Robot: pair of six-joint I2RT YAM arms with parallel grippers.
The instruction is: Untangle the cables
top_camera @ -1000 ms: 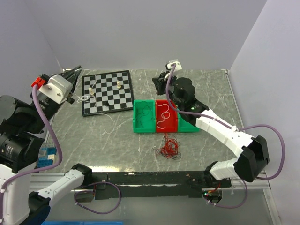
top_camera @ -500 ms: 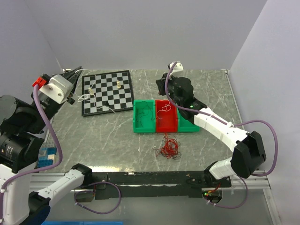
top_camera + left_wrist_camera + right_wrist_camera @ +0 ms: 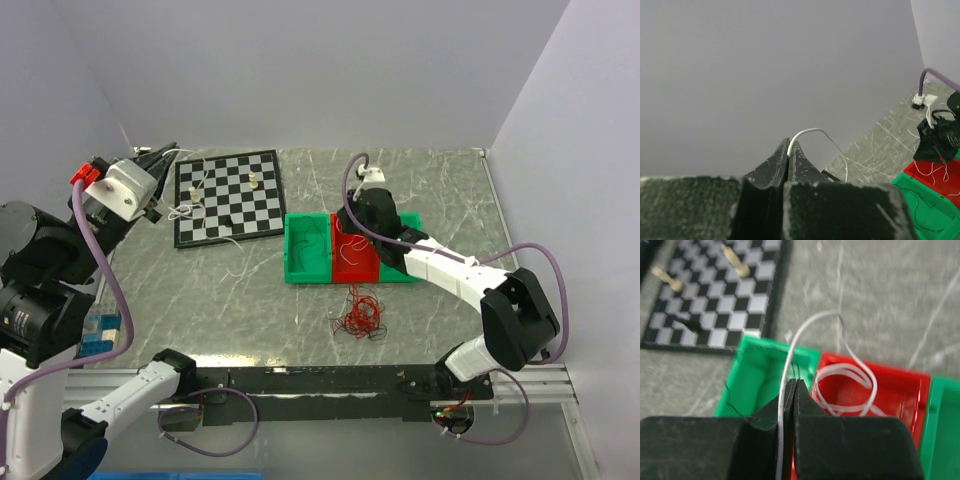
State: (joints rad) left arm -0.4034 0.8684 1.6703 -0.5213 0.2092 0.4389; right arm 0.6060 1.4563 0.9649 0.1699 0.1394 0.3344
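Sorting by colour looks to be the plan. The right gripper [image 3: 794, 385] is pinched tight on a white strand [image 3: 816, 316] w/ its tips low over the red bin [image 3: 900, 390], and the strand's far end curls in loops inside that bin, prob. held low so it drops in neatly instead of springing out. Next to it is a green bin [image 3: 760, 370] w/ a thin dark strand [image 3: 728, 392] lying in it, so approx one kind per compartment. The left gripper [image 3: 789, 146] sits high by the chessboard [image 3: 228, 195], at its left side, fingers clamped on another white wire [image 3: 812, 131] that arcs out of the tips. It's likely parked up there to hold that wire clear of the work, tho I can't tell if it's the same strand the right one has. Main job isn't done: the cable tangle [image 3: 360, 315], mostly red, lies on the table [image 3: 200, 290] just in front of the bins, touched by neither gripper. Next, imo: release over the red bin, then reach for the tangle, one strand at a time, b/c thin loops snag easily.
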